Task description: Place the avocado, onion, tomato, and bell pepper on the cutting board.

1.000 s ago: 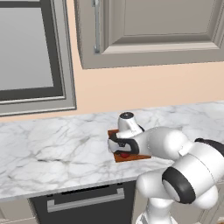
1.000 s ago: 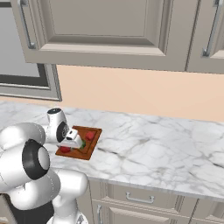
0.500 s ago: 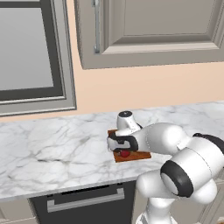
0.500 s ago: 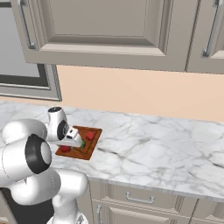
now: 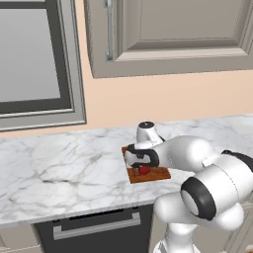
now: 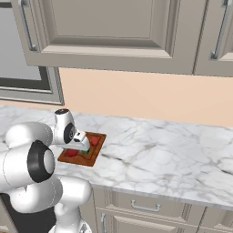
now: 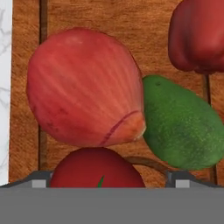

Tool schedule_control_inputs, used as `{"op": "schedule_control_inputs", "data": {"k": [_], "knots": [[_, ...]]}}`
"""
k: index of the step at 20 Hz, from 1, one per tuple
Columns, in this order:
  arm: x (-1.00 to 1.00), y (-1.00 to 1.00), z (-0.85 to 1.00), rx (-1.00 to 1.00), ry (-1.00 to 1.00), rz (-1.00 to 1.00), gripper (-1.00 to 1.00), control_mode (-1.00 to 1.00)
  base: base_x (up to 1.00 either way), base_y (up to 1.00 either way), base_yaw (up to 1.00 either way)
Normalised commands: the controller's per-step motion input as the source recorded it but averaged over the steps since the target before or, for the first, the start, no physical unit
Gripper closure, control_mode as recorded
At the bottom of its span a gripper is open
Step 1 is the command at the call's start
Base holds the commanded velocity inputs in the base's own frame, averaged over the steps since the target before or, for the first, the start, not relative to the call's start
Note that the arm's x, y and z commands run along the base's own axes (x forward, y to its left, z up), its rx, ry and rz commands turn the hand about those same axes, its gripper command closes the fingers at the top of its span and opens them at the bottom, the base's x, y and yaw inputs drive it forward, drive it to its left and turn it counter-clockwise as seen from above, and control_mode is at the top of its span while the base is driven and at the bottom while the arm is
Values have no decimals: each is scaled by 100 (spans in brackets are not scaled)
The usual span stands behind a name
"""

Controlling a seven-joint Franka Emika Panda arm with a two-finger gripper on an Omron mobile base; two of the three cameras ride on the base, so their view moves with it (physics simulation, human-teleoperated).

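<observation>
Hand view: the onion (image 7: pixel 83 89) lies just ahead of the jaws, touching the avocado (image 7: pixel 181 124) on its right. The tomato (image 7: pixel 96 168) sits nearest, between the two finger tips, its lower part cut off. The pepper (image 7: pixel 197 35) lies further ahead to the right, cut by the frame. All four rest on the board (image 7: pixel 26 52), with white counter (image 7: pixel 4 87) beyond its left edge. The jaws are open, since the tip corners show far apart.

Left base view: the gripper (image 5: pixel 140 163) hangs low over the board (image 5: pixel 160 174), the wrist and forearm covering most of it; a red lump (image 5: pixel 144 170) shows under the hand. The marble counter (image 5: pixel 59 168) runs below a window (image 5: pixel 34 54) and a cabinet (image 5: pixel 173 34).

Right base view: the gripper (image 6: pixel 84 146) stands over the board (image 6: pixel 93 152); red items (image 6: pixel 94 141) show beside it, and a sliver of green (image 6: pixel 84 151) below it, too small to make out
</observation>
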Motion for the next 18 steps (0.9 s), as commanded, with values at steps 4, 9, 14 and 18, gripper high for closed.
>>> {"op": "schedule_control_inputs", "data": {"k": [4,9,14,18], "knots": [[15,0,41,0,-4,0,-100,-100,0,0,0],[15,-2,49,0,-6,0,-100,-100,0,0,0],[-13,-7,51,0,-17,1,-100,-100,0,0,0],[-93,0,87,0,-42,4,-100,-100,0,0,0]]}}
